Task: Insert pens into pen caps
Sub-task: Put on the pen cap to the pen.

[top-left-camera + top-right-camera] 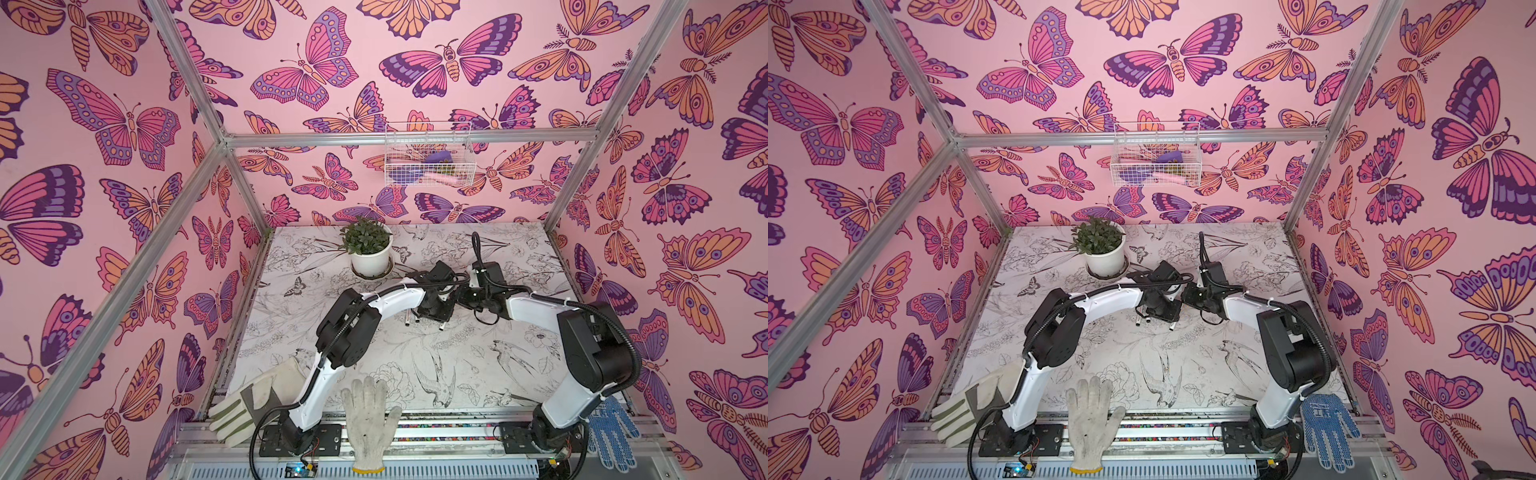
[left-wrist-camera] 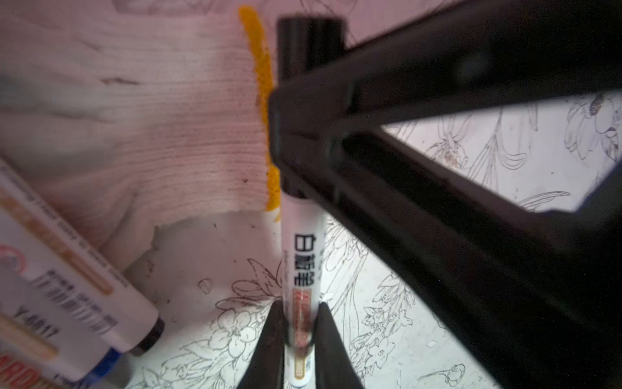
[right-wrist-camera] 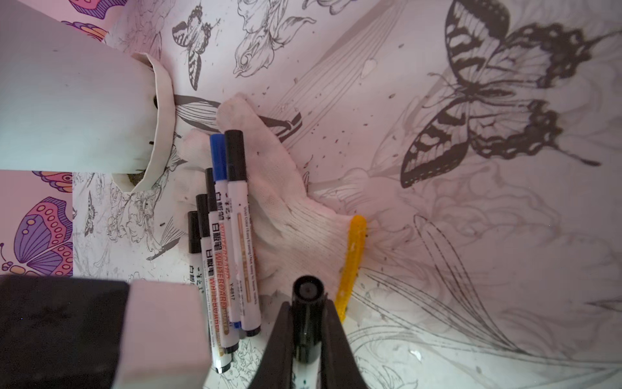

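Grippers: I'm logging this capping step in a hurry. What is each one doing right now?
Left gripper: closed, holding the pen by its white barrel.
Right gripper: closed, holding the black pen cap.

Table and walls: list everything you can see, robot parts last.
lying pens: five, white, four black caps and one blue, side by side partly on a glove
held pen: one, white, capped, between both tools
knit gloves: two, white with yellow cuffs, one under the pens, another at front edge
work glove: one, cream and grey-green, beside left arm's base
dotted glove: one, blue, beside right arm's base
potted plant: one, green in white pot, back of table
wire basket: one, white, back wall
left tool: one, black, shut on the held pen's barrel
right tool: one, black, shut on its cap
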Controlling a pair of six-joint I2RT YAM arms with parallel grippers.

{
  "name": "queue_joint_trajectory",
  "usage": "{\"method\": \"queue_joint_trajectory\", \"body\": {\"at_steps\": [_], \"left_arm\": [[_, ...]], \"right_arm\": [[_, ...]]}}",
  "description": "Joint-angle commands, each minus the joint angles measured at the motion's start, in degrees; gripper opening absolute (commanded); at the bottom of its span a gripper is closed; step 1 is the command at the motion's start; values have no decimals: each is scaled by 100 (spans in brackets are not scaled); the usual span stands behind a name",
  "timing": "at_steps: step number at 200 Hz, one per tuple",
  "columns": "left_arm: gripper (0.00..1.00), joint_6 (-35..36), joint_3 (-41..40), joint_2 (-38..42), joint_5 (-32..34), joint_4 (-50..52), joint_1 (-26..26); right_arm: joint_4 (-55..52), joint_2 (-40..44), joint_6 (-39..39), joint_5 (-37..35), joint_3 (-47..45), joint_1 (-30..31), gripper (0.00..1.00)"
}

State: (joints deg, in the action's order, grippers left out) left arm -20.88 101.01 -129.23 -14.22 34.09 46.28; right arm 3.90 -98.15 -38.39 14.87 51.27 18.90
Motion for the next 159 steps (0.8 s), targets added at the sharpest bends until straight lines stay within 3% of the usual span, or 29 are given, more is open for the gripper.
{"method": "queue_joint_trajectory", "body": {"at_steps": [1,38,60,80,94,110,139,159], "left_arm": [[19,167,199,-513,1225,177,-111],[34,286,401,-674,1439,488,45],[35,333,410,-811,1492,503,156],[28,399,437,-948,1454,510,213],[11,409,475,-1028,1433,516,232],[0,402,531,-1086,1355,526,232],[0,532,541,-714,924,411,182],[0,533,274,30,468,-47,67]], "right_arm": [[-1085,-126,42,386,-231,154,0],[-1102,-117,42,317,-216,154,0],[-1098,-153,46,338,-188,151,0],[-1075,-128,33,342,-209,150,0],[-1075,-79,47,314,-214,154,0],[-1103,2,125,350,-192,150,0],[-1545,252,376,507,-30,155,0],[-1987,612,562,556,136,149,0]]}}
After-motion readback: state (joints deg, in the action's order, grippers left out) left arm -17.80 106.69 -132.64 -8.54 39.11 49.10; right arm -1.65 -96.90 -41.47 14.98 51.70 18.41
